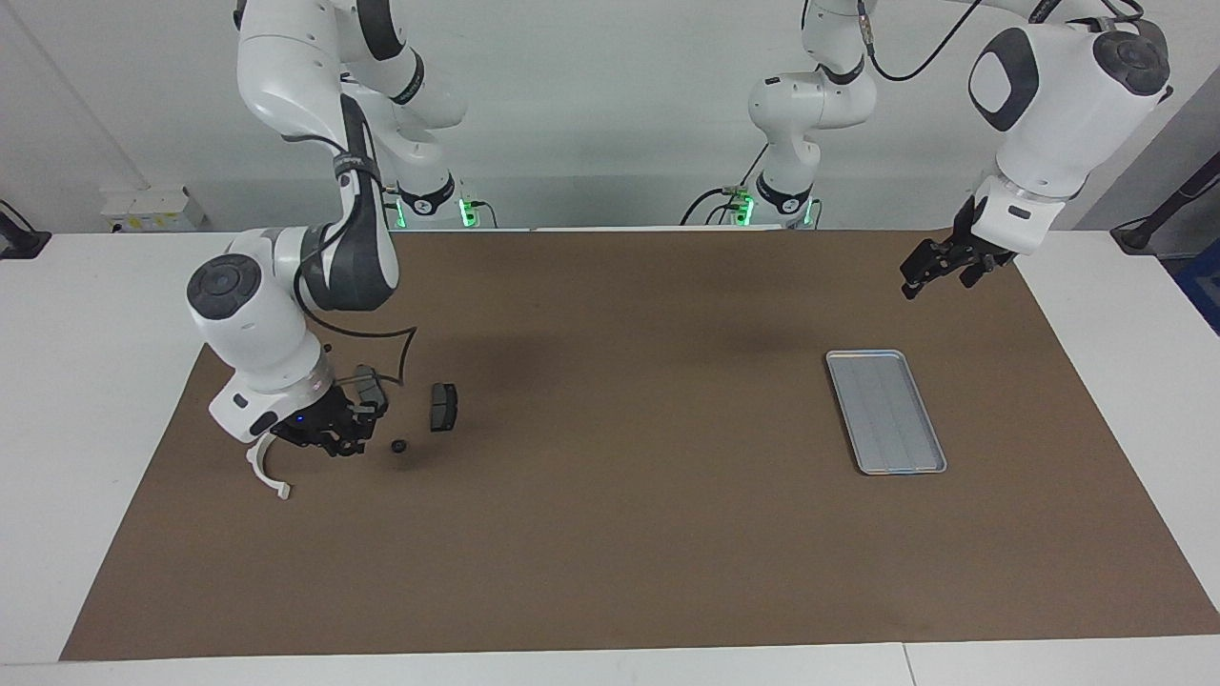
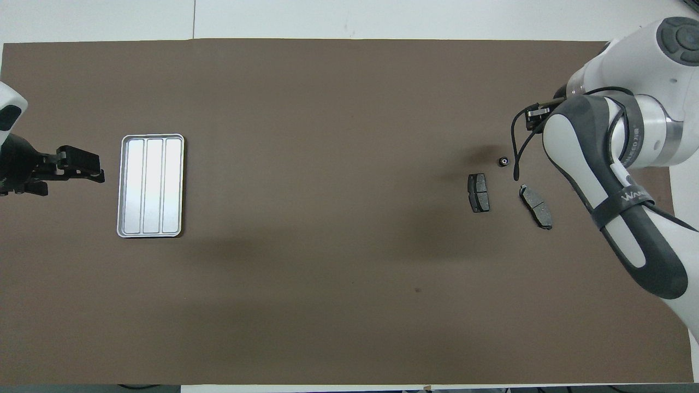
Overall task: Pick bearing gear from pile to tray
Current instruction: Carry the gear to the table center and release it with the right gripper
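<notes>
Right hand low over the parts pile; tray empty.

The right hand (image 1: 334,433) hangs low over the pile at the right arm's end of the worktop (image 1: 610,534); whether its fingers are spread or pinching anything I cannot tell. A small black ring (image 1: 399,446) lies flat just beside the hand; being round, it has no long axis. One dark plate (image 1: 444,406) lies near it, its long axis running toward the robots; a second plate (image 2: 535,206) lies slantwise. A white bracket (image 1: 266,474) curves under the wrist. The tray (image 1: 885,411), long axis toward the robots, sits well apart at the left arm's end, where the left hand (image 1: 939,270) waits raised, fingers apparently spread. Next, I judge: if the hand holds a part, carry it to the tray and open.
</notes>
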Action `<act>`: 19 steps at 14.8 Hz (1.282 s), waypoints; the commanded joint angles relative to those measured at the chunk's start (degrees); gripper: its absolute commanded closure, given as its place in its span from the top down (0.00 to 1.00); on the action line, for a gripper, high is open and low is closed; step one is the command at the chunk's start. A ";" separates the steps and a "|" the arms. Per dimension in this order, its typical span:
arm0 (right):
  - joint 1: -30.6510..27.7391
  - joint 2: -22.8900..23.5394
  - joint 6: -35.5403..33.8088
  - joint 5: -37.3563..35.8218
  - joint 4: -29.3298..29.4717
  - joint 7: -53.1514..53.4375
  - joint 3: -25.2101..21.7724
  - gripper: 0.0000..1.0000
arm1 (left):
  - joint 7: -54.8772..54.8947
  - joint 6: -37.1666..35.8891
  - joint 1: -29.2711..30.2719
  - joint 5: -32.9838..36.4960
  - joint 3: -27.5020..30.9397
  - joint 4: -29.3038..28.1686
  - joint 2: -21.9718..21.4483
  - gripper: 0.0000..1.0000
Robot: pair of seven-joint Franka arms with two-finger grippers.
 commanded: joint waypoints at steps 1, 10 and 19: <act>7.30 1.12 -4.86 -2.69 4.76 11.03 0.02 0.00 | 0.47 1.16 -0.26 -0.61 0.26 -2.05 -1.85 1.00; 27.27 0.77 -4.09 -3.76 3.37 41.13 0.37 0.00 | 0.47 1.16 -0.26 -0.61 0.26 -2.05 -1.85 1.00; 30.53 4.63 6.99 -1.74 -2.09 43.06 0.55 0.00 | 0.47 1.07 -0.26 -0.61 0.26 -2.05 -1.85 1.00</act>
